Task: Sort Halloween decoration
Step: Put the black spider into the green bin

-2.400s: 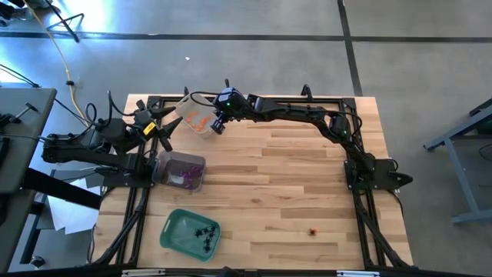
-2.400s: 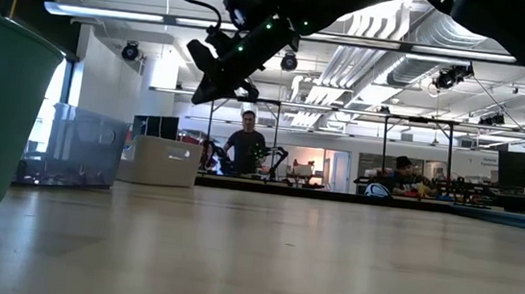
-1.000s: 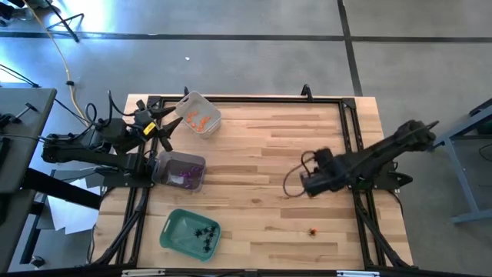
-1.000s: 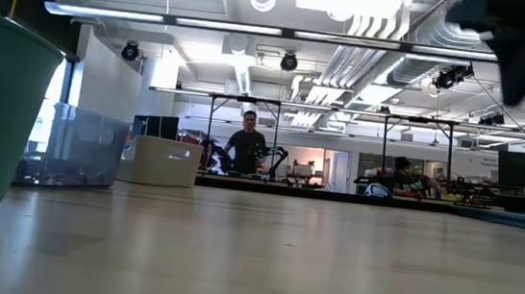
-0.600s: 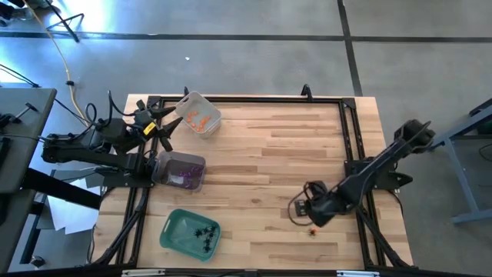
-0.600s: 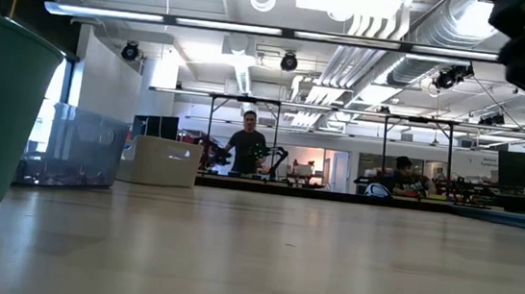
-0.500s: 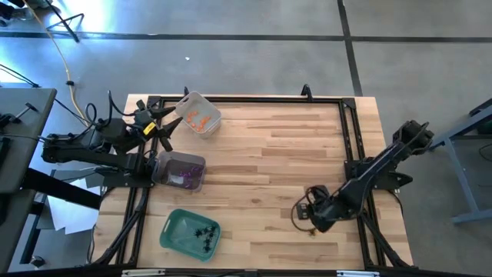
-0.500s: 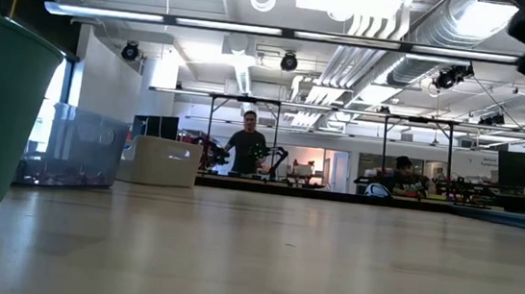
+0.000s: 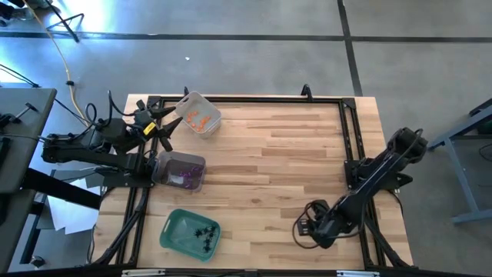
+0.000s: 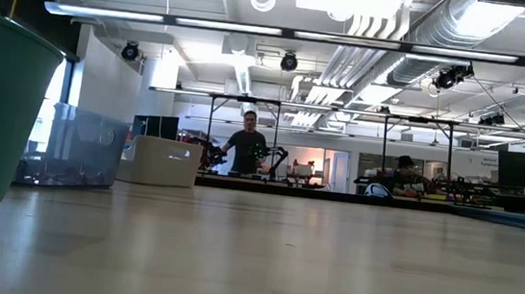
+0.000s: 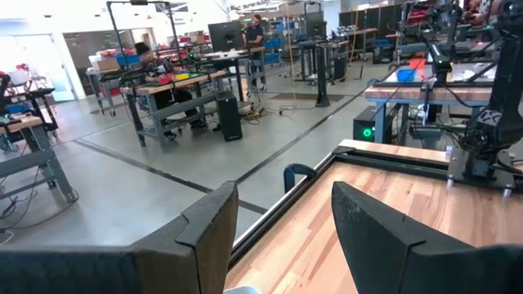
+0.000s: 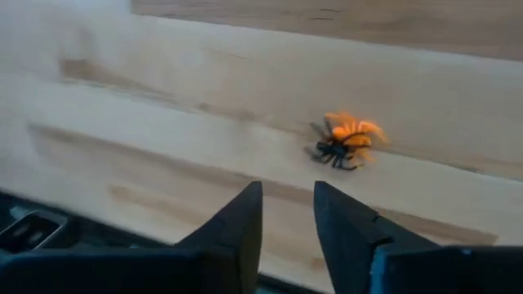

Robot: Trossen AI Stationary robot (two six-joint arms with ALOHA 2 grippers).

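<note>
One small orange and black trinket [image 12: 347, 140] of the Halloween decoration lies loose on the bare wood near the table's near right. My right gripper [image 12: 288, 214] hangs just above the table beside it, pointing steeply down, open with a narrow gap and nothing between the fingers. In the high view the right gripper [image 9: 307, 227] covers the trinket. My left gripper [image 11: 282, 192] waits open and level at the table's far left [image 9: 169, 128], empty.
A clear tray with orange trinkets [image 9: 198, 115] stands at the far left, a clear tray with purple ones [image 9: 183, 171] in front of it, and a green tray with black spiders [image 9: 191, 233] at the near left. People work at benches behind the table.
My right gripper has swung from the far middle of the table toward the near edge and down, tipping from a shallow slant to point steeply down. It now stands over the spot where the orange trinket lies. It has left the low view.
</note>
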